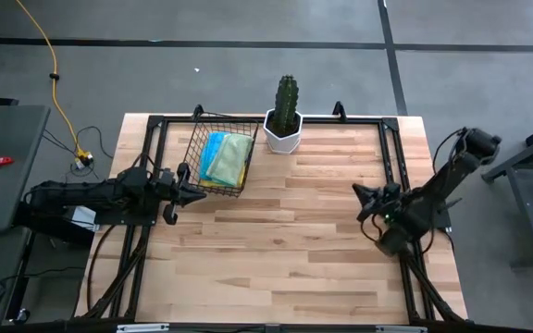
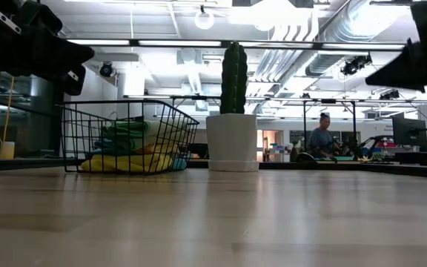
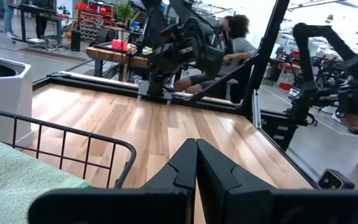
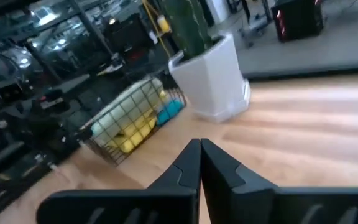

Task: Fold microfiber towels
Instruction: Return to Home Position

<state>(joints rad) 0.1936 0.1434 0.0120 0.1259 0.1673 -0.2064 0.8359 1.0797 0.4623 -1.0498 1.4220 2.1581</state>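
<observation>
Pinched-together fingers on left gripper (image 3: 196,149), just beside wire basket (image 1: 195,141). Same on right gripper (image 4: 200,145), over right side of table (image 1: 294,231). Stacked microfiber towels (image 1: 227,157) in basket, green topmost.

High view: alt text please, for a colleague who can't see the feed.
Folded towels, pale green over blue and yellow, lie in the wire basket at the back left of the table, next to a potted cactus. The left gripper is shut just beside the basket; the right gripper is shut over the table's right side.
</observation>
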